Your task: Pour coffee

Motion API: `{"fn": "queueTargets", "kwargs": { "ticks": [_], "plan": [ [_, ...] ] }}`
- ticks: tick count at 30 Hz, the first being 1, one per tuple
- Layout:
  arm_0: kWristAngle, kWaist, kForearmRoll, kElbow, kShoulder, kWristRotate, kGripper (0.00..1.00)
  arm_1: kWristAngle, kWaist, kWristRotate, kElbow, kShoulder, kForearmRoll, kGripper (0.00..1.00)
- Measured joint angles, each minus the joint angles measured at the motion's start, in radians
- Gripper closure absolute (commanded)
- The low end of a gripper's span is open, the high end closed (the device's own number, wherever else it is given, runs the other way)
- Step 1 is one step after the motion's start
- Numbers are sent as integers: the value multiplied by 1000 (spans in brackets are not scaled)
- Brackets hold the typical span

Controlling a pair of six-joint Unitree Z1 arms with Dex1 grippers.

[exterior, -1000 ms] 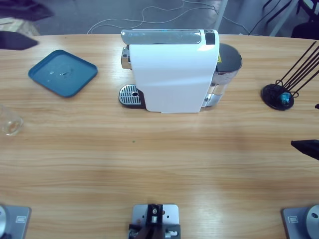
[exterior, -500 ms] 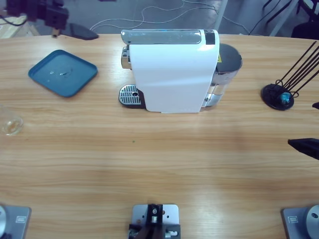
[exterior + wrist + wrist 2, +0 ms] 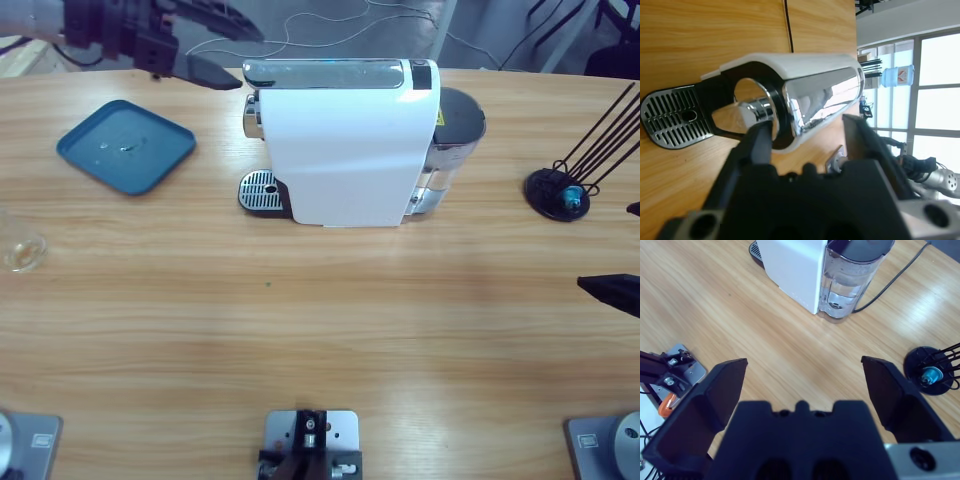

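At the table's far left edge stood the glass (image 3: 20,250). Your left gripper (image 3: 215,45), jaws parted and empty, hung at the upper left beside the coffee machine (image 3: 345,150), aimed at its top lever. The glass lay well apart from it, nearer you. Your right gripper (image 3: 610,292), wide open, waited at the far right edge.
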Motion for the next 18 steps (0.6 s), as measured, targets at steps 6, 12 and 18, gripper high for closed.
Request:
{"fn": "queueTargets", "kwargs": {
  "ticks": [6, 12, 18],
  "plan": [
    [0, -6, -27, 0, 30, 8, 1000, 0, 0, 0, 0, 0, 0, 0],
    [17, -11, -42, 0, 30, 46, 1000, 0, 0, 0, 0, 0, 0, 0],
    [27, -11, -52, 0, 30, 59, 1000, 0, 0, 0, 0, 0, 0, 0]
  ]
}}
